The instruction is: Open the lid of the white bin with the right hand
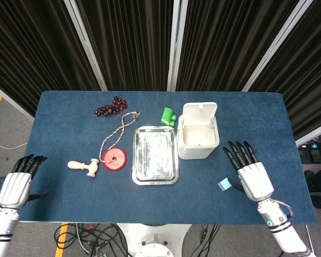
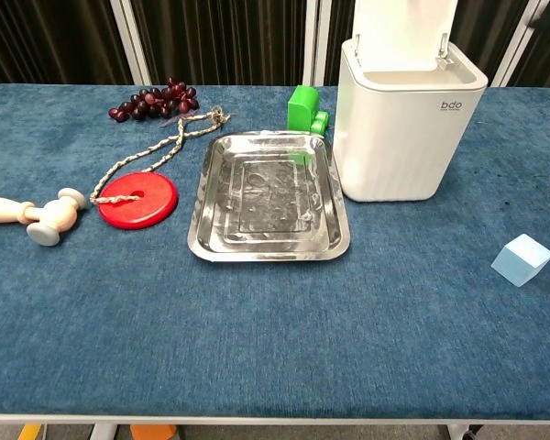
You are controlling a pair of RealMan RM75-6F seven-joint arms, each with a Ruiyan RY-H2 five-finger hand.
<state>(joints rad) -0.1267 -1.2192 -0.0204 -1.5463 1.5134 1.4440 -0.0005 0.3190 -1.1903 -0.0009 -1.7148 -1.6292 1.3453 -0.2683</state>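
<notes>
The white bin (image 1: 196,140) (image 2: 405,128) stands right of centre on the blue table, and its lid (image 1: 199,113) (image 2: 403,32) stands upright at the back, showing the hollow inside. My right hand (image 1: 251,172) hovers near the table's front right, clear of the bin, fingers spread and holding nothing. It only just shows at the right edge of the chest view. My left hand (image 1: 17,181) sits off the table's front left corner with its fingers apart, holding nothing.
A steel tray (image 1: 155,155) (image 2: 268,194) lies just left of the bin, with a green block (image 1: 168,116) (image 2: 305,110) behind it. A pale blue cube (image 1: 224,185) (image 2: 522,259) rests beside my right hand. Grapes (image 1: 110,107), a red disc on a rope (image 1: 114,158) and a wooden mallet (image 1: 84,166) lie to the left.
</notes>
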